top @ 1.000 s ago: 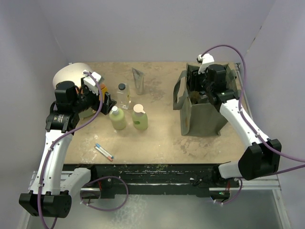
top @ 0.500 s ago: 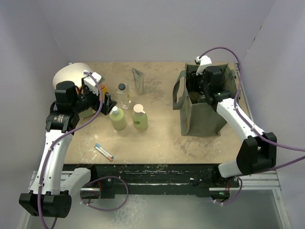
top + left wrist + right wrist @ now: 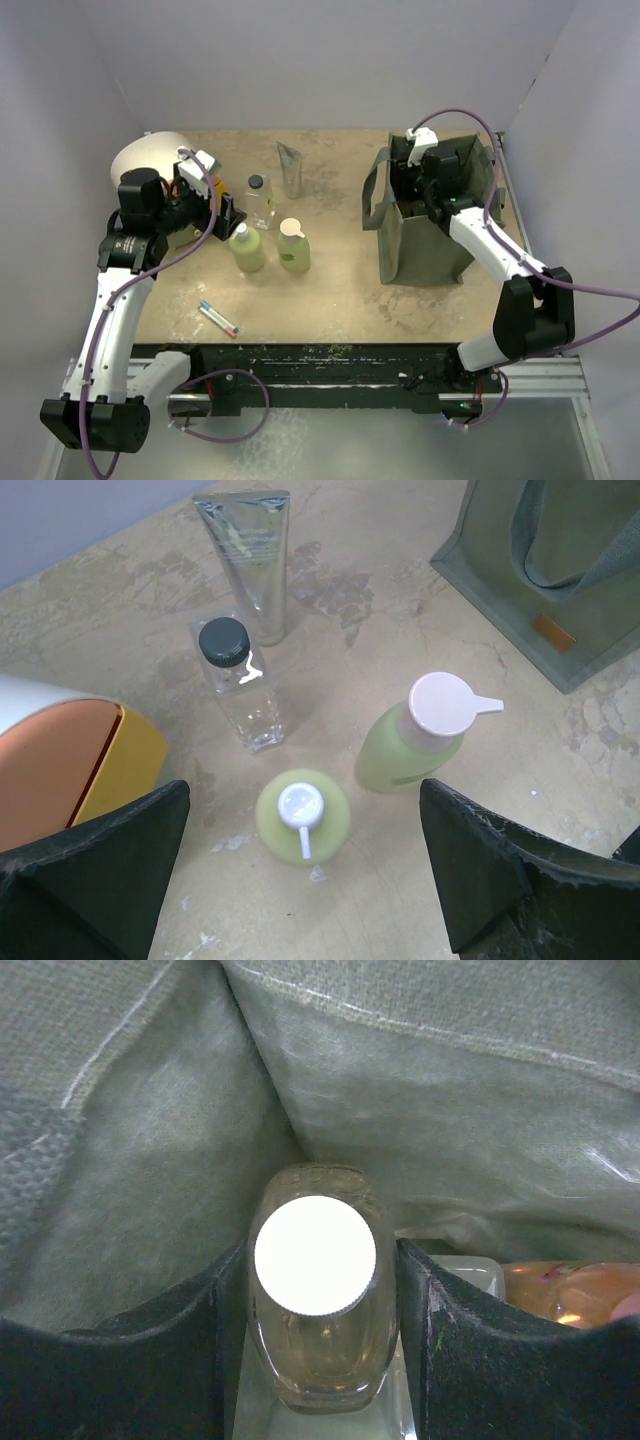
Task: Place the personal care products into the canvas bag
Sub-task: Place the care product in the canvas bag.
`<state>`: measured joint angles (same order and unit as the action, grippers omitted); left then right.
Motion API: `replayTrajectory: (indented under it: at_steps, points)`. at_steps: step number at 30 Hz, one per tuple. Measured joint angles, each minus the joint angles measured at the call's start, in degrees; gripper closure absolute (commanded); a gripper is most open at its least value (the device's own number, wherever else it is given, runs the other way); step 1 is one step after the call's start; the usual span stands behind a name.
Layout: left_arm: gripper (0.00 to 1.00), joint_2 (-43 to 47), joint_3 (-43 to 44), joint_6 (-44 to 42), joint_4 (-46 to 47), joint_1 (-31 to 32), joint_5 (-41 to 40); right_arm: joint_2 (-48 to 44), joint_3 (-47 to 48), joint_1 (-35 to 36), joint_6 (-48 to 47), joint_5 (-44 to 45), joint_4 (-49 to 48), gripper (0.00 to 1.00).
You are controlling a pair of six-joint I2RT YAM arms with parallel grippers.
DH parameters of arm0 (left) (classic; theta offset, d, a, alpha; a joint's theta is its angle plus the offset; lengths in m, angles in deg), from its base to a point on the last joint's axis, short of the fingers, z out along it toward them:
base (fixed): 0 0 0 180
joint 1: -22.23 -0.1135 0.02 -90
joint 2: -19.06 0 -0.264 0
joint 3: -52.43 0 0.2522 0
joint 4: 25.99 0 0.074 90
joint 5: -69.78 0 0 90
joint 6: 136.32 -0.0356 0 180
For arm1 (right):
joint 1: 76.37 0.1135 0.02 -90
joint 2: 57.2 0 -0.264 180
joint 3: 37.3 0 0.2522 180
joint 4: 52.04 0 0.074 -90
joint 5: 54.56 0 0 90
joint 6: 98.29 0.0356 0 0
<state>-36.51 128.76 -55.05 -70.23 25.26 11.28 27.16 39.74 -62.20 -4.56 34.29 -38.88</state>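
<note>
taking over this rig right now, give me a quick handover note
Left gripper: open, empty, above the table bottles.
Right gripper: inside the bag, shut on a white-capped bottle.
Done: an orange item lies in the bag beside it.
Left: release that bottle; then the tube, clear bottle, left green bottle and right green bottle, all on the table.

The bag (image 3: 425, 235) stands by the right edge of the table (image 3: 330, 290), with a bottle (image 3: 315, 1290) in it. Three more bottles (image 3: 247, 250) stand to its left. The tube (image 3: 291, 168) is behind them and the box (image 3: 145, 155) is in the far left corner.
</note>
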Motion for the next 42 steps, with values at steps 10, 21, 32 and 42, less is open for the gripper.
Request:
replayTrajectory:
  at_steps: [10,21,32,42]
  points:
    - [0.01,-3.74,0.15,0.15,-0.04,3.65,-0.42,0.79,-0.46,-0.33,0.42,-1.33,-1.62,0.88]
    - [0.01,-1.88,0.15,0.13,0.04,3.76,-0.39,2.73,-0.96,-0.31,0.15,-1.49,-5.62,0.85]
    - [0.01,-2.12,0.15,0.15,0.42,4.35,-0.13,3.52,-1.29,-0.33,-0.20,-2.23,-7.37,0.87]
    - [0.01,-16.57,10.80,-2.78,4.35,19.06,1.40,3.52,-0.85,-0.44,-1.75,-4.59,-6.12,0.90]
